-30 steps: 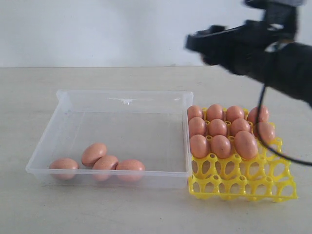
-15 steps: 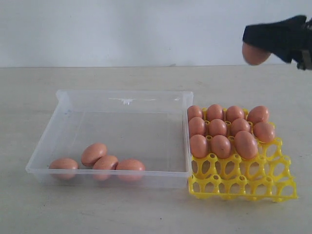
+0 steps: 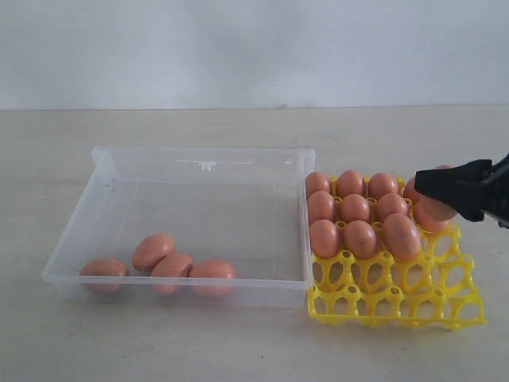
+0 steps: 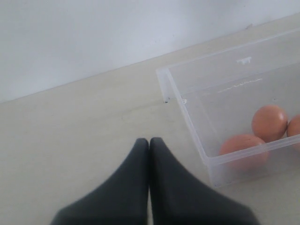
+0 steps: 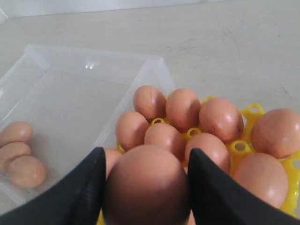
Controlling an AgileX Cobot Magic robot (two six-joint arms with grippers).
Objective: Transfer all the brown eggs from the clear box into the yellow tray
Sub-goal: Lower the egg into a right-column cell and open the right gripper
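Sitting just left of the yellow tray (image 3: 398, 306), wall touching it, was the clear box (image 3: 199, 155). Four brown eggs (image 3: 171, 265) lay in the front box corner farthest from the tray. The tray held eleven eggs in its back rows. Its two front rows of cups were bare, and so was the right-end cup (image 3: 447, 241) of the row behind those.

The right gripper (image 3: 433, 187) hung over the tray's right edge. Its two black fingers (image 5: 89, 187) stood wide apart, pinching one egg (image 5: 146, 185) on both sides (the egg filled the whole gap). That bare right-end cup lay just in front of the held egg and lower down, so I think the next move needed only a short slide toward the tray's front, then down. Which way the egg's long side pointed was hard to tell.

The left gripper (image 4: 149, 150) was pressed together, holding nothing, out past the box corner away from the tray, so the right arm was much nearer.
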